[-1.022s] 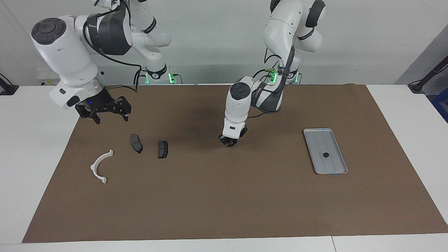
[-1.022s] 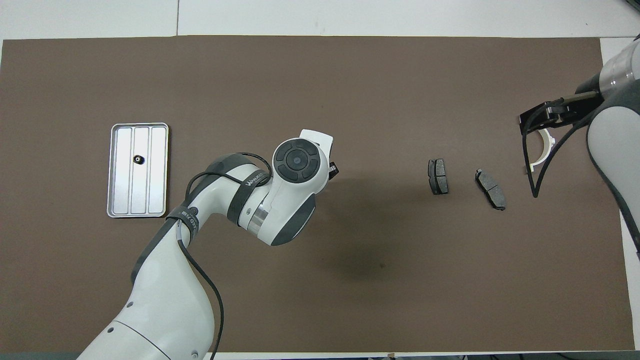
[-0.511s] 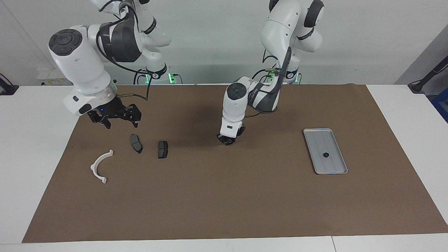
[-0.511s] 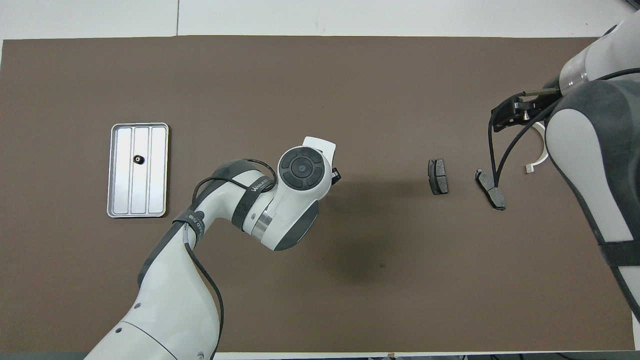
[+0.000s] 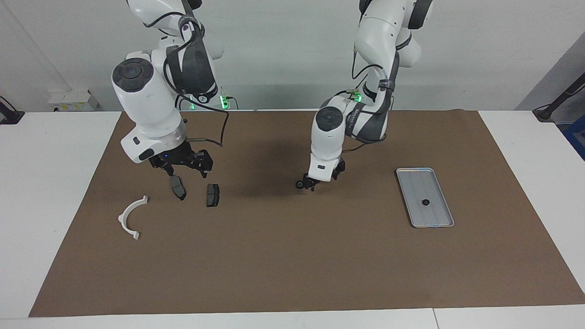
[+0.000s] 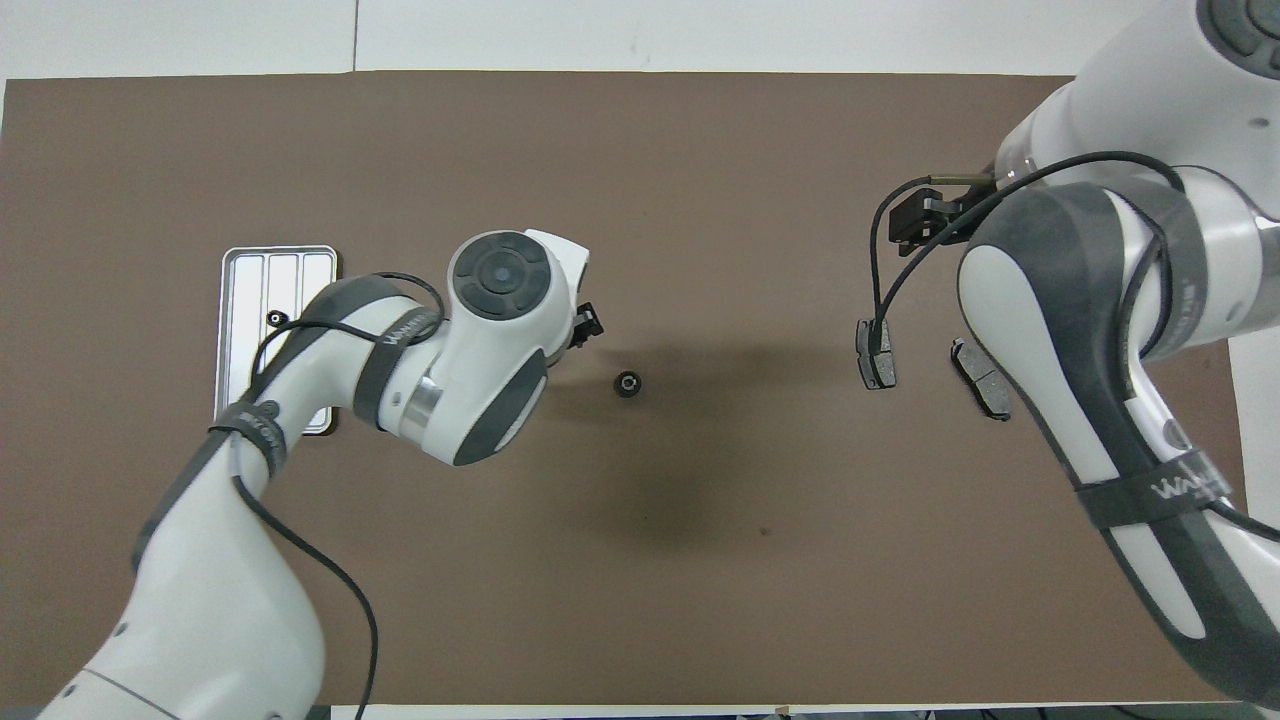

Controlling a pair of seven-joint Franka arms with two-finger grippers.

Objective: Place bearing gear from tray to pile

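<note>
One small black bearing gear [image 5: 300,185] [image 6: 627,384] lies loose on the brown mat, about midway between the tray and the pile. My left gripper [image 5: 317,182] [image 6: 586,325] hangs open just beside it, on the tray's side, holding nothing. A second bearing gear [image 5: 425,202] [image 6: 275,318] sits in the silver ribbed tray [image 5: 438,219] [image 6: 300,262]. The pile is two dark brake pads [image 5: 178,187] [image 5: 212,195] [image 6: 875,355] and a white half-ring bracket [image 5: 130,217]. My right gripper [image 5: 187,171] [image 6: 925,220] hovers open high over the pads.
The brown mat [image 5: 292,265] covers most of the white table [image 5: 539,151]. In the overhead view my left arm covers part of the tray, and my right arm hides the bracket.
My left gripper opened, left the bearing gear on the mat and drew back toward the tray. My right arm swung in from the mat's edge to over the brake pads.
</note>
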